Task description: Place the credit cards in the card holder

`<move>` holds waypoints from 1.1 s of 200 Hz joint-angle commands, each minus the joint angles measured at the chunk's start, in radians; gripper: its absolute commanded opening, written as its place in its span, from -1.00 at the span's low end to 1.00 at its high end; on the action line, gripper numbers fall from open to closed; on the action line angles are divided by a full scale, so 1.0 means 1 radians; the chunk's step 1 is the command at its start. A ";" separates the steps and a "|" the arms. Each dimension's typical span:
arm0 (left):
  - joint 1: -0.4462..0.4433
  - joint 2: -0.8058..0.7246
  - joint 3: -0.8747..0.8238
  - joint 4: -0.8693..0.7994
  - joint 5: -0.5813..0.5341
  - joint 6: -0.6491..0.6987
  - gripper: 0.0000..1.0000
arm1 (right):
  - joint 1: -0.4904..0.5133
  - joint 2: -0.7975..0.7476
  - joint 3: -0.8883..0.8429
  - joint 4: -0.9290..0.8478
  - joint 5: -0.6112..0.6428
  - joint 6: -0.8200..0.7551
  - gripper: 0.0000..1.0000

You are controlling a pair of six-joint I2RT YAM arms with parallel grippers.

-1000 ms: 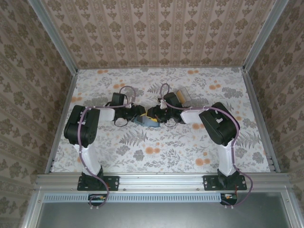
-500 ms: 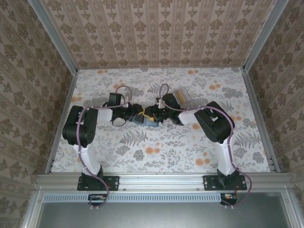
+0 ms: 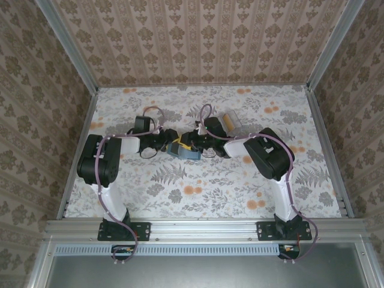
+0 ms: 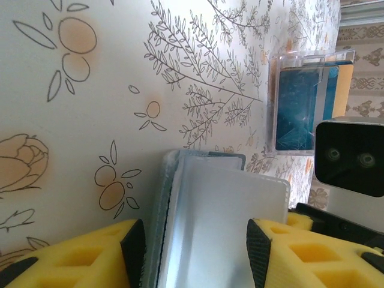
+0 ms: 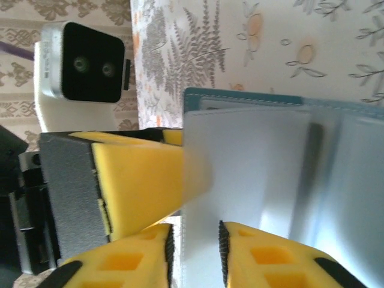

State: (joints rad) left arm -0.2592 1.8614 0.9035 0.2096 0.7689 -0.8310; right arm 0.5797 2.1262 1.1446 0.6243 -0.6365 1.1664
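The card holder (image 3: 186, 152) sits mid-table between both grippers, teal outside and pale blue-grey inside. In the left wrist view it (image 4: 222, 210) fills the span between my left gripper's (image 4: 196, 240) pads, with its stitched edge at one pad and a pale page against the other. My left gripper (image 3: 170, 143) is part open around it. In the right wrist view the opened holder (image 5: 270, 156) stands upright. My right gripper (image 5: 195, 249) stands narrowly open around the edge of a pale flap, and a left finger (image 5: 138, 180) shows through that flap. The credit cards (image 4: 300, 108), blue and orange, stand apart at the back.
The cards (image 3: 231, 122) rest in a clear stand behind my right gripper (image 3: 193, 143). The flowered table (image 3: 198, 192) is walled at the back and both sides. The wrist cameras (image 4: 351, 157) face each other closely.
My right gripper's jaws have narrowed. Both arms have drawn in a little toward the back and left, and the holder has shifted slightly with them.
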 commanded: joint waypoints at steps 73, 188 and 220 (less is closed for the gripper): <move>-0.054 0.016 0.010 -0.067 0.050 0.038 -0.02 | 0.071 0.074 0.052 0.111 -0.074 0.002 -0.66; -0.060 0.002 0.032 -0.158 0.011 0.094 -0.66 | -0.041 -0.238 -0.131 -0.136 0.018 -0.263 -0.40; -0.061 -0.001 0.029 -0.142 0.013 0.088 -0.62 | -0.078 -0.329 -0.096 -0.393 0.092 -0.434 -0.33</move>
State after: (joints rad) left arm -0.3195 1.8652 0.9211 0.0822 0.7624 -0.7631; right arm 0.5182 1.8702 1.0302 0.4713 -0.6289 0.9081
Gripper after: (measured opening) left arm 0.181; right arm 0.323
